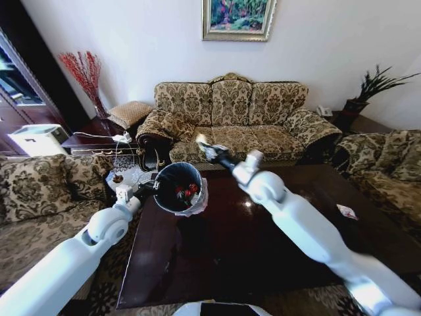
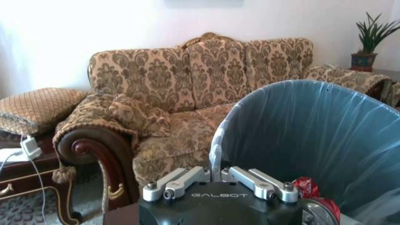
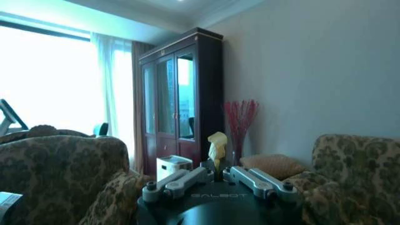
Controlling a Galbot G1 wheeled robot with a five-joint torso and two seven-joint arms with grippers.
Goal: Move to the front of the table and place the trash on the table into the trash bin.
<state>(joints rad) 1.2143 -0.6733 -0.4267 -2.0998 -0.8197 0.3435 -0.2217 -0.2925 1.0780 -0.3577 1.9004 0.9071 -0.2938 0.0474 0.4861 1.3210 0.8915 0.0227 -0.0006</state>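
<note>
The right claw (image 1: 202,146) is raised beyond the far edge of the surface (image 1: 263,257), above and just past the trash bin (image 1: 172,172), with its arm stretched diagonally across the dark glossy wood. Its fingers (image 3: 253,179) are pressed together on a crumpled yellowish-white tissue (image 3: 217,144) that sticks up from between the tips; in the head view the same tissue shows as a pale scrap at the end of the claw, in front of the patterned sofa (image 1: 230,112). The left claw (image 1: 150,187) grips the near-left side of the trash bin's rim, its fingers (image 2: 255,181) pinched over the rim and the thin plastic liner (image 2: 300,136), so the bin is held up at the left far corner of the surface. Inside the bin lie red pieces of trash (image 1: 187,191), and the left wrist view shows a red wrapper (image 2: 305,186) against the liner just beside the claw. One small red-and-white wrapper (image 1: 346,211) rests on the surface near its right edge, well apart from both claws and the bin. A small side table (image 1: 99,137) with white cables stands left of the sofa.
</note>
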